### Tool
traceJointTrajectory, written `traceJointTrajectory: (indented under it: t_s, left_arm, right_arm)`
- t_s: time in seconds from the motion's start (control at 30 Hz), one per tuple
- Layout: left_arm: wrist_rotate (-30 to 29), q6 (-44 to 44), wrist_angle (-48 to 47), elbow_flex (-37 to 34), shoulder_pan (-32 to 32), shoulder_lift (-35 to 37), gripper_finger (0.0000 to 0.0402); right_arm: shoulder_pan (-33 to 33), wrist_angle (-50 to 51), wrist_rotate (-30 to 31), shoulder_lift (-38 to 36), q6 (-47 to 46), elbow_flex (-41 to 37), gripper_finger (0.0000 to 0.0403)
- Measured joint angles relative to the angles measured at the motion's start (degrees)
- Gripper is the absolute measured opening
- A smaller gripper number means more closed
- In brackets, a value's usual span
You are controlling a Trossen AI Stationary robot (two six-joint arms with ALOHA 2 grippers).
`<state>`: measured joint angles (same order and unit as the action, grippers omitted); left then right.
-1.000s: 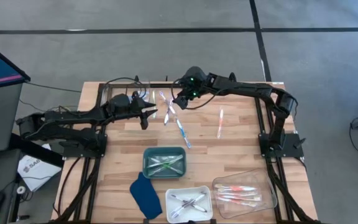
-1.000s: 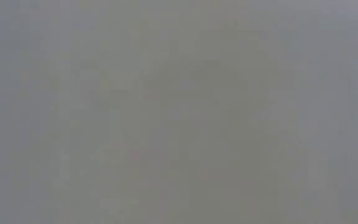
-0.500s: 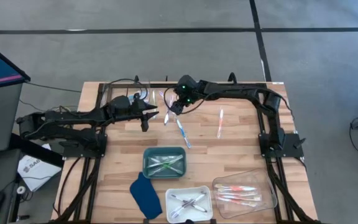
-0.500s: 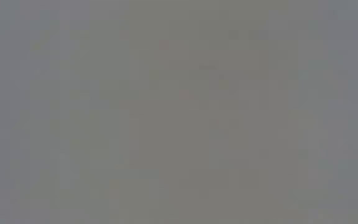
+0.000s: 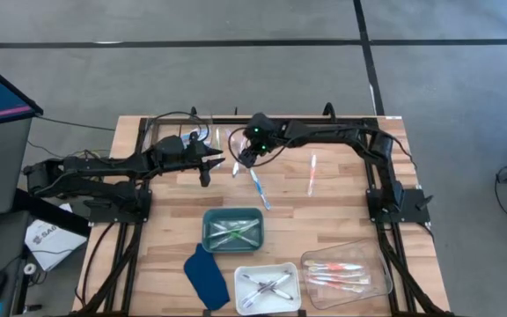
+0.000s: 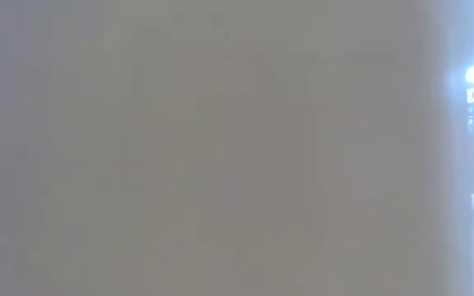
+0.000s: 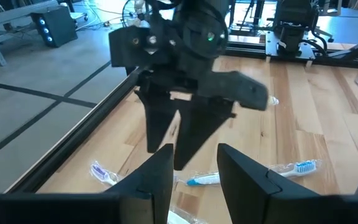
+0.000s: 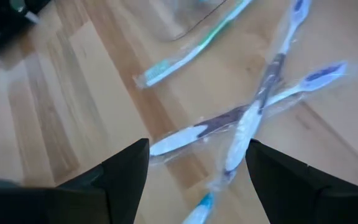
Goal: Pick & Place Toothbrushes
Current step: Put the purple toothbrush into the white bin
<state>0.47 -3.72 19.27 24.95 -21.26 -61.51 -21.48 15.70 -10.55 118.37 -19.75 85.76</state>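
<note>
The right gripper (image 5: 246, 158) has dropped lower near the wooden table's (image 5: 341, 211) far edge, jaws spread, empty, above crossed film-wrapped plastic toothbrushes (image 8: 253, 112): light, stiff, slippery, best pinched mid-handle. The left gripper (image 5: 211, 164) waits beside, half-parted, empty.

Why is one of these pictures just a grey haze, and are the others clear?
Low view: blank grey haze, nothing of the table readable, only a bright patch at the right edge. High view: evenly lit and sharp. Right wrist view: the wrapped toothbrushes look soft and smeared, the dark fingers blurred. Left wrist view: the nearby right gripper is fairly clear, the background bright.
</note>
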Motion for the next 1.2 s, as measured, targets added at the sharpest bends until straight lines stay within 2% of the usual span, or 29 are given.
traceJointTrajectory:
  t_s: [0.53, 1.2]
  left_arm:
    - [0.0, -0.05, -0.38, -0.81, -0.02, 0.04, 0.0117]
    - [0.0, -0.05, -0.27, -1.38, -0.02, 0.04, 0.0117]
  right_arm:
    - [1.36, -1.23, 0.62, -0.09, -5.2, 0.07, 0.026]
    - [1.3, -1.18, -0.69, -0.42, -5.35, 0.04, 0.026]
